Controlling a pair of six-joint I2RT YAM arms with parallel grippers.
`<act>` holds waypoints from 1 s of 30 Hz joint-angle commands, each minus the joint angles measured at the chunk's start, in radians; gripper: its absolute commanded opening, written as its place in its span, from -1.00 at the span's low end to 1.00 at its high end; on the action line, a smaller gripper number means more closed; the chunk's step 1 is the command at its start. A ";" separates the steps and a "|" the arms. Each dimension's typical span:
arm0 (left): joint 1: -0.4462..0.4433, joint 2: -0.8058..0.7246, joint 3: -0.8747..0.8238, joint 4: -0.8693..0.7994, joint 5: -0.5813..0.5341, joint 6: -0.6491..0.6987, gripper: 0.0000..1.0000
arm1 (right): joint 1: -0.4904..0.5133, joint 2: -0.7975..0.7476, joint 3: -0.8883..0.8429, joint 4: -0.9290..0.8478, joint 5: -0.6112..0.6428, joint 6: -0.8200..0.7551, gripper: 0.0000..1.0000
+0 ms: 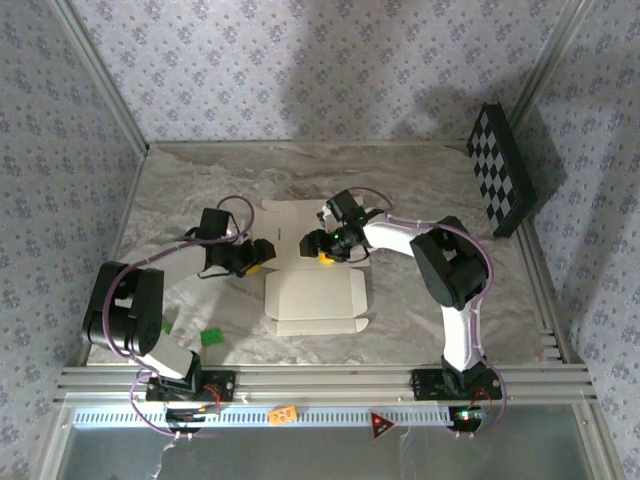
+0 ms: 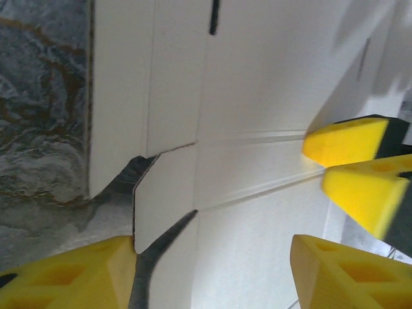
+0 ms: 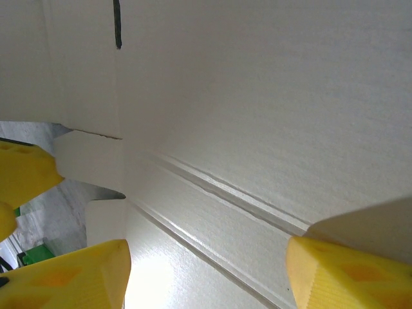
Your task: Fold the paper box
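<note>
Paper box (image 1: 312, 290) flat on table (image 1: 420, 200), cream side up | left gripper (image 1: 262, 253) jaws apart at its left edge | right gripper (image 1: 318, 249) jaws apart over centre creases | risk: thin card slides or buckles off-crease under uneven push

No word or number can be read anywhere. A small orange tag (image 1: 284, 413) on the pale ticked strip (image 1: 130, 416) along the front edge carries dark marks too small to make out. Further right on that strip, a red triangular sign (image 1: 381, 424) bears a dark symbol (a warning mark by its shape, its content unclear). The strip's fine ticks show no legible figures.
</note>
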 commanded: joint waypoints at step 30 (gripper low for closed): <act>-0.076 0.065 0.078 0.033 0.041 -0.049 -0.14 | 0.032 0.027 -0.030 0.009 0.012 0.027 0.16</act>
